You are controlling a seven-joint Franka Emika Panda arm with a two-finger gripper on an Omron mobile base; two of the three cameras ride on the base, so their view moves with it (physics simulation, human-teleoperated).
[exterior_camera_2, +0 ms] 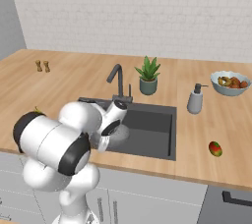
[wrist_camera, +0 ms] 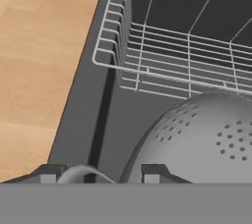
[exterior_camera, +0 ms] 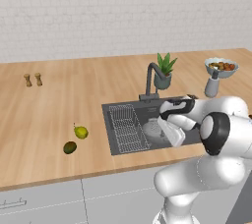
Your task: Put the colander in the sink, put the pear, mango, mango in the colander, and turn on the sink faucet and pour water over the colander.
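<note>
The light-grey perforated colander (exterior_camera: 150, 130) (wrist_camera: 206, 139) rests in the dark sink (exterior_camera: 147, 111) beside its wire rack (wrist_camera: 167, 56). My gripper (exterior_camera: 170, 133) (wrist_camera: 100, 173) hangs low over the colander's near edge. Its fingers stand wide open around a grey loop of the rim, with a gap on one side. The pear (exterior_camera: 81, 131) and a green-brown mango (exterior_camera: 70, 147) lie on the counter left of the sink. A red-green mango (exterior_camera_2: 214, 148) lies right of the sink. The faucet (exterior_camera: 150, 78) stands behind the basin, and no water runs.
A potted plant (exterior_camera: 165, 70), a soap dispenser (exterior_camera: 212, 84) and a bowl of small fruit (exterior_camera: 221, 67) stand behind and to the right of the sink. Two small shakers (exterior_camera: 33, 79) stand far left on the wooden counter (exterior_camera: 59, 105).
</note>
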